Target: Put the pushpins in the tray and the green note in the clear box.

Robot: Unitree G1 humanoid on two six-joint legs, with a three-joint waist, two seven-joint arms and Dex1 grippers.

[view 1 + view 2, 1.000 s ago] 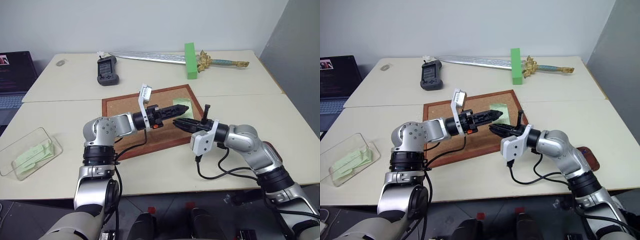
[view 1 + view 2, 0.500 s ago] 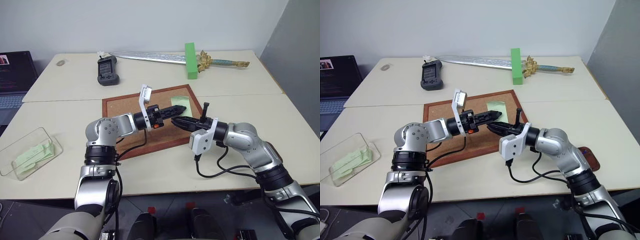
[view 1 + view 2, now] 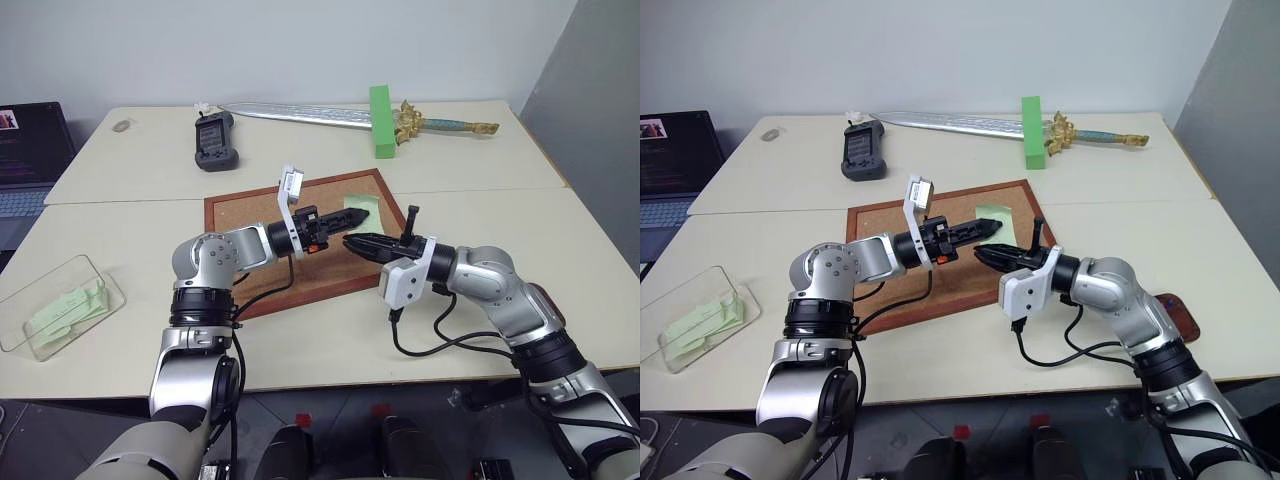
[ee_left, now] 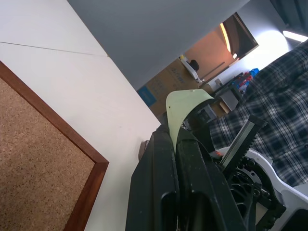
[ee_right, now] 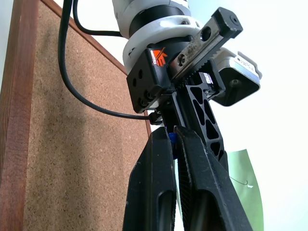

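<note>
Above the corkboard [image 3: 240,225], my left gripper [image 3: 362,216] is shut on the pale green note [image 4: 185,103], which curls up out of its fingertips. My right gripper [image 3: 350,239] points at it tip to tip and is shut. A small blue pushpin head [image 5: 173,140] is pinched between the right fingertips, with the note [image 5: 243,192] just beyond. The clear box [image 3: 95,275] stands at the table's left edge, holding pale green slips. The reddish-brown tray [image 3: 1170,312] lies at the right, partly hidden behind my right arm.
A bright green block [image 3: 379,107] and a toy sword [image 3: 300,115] lie at the back of the table. A dark handheld device [image 3: 215,140] sits at the back left. A laptop [image 3: 30,150] is at the far left.
The left gripper's fingers have closed onto the green note. Both arms have stayed where they were.
</note>
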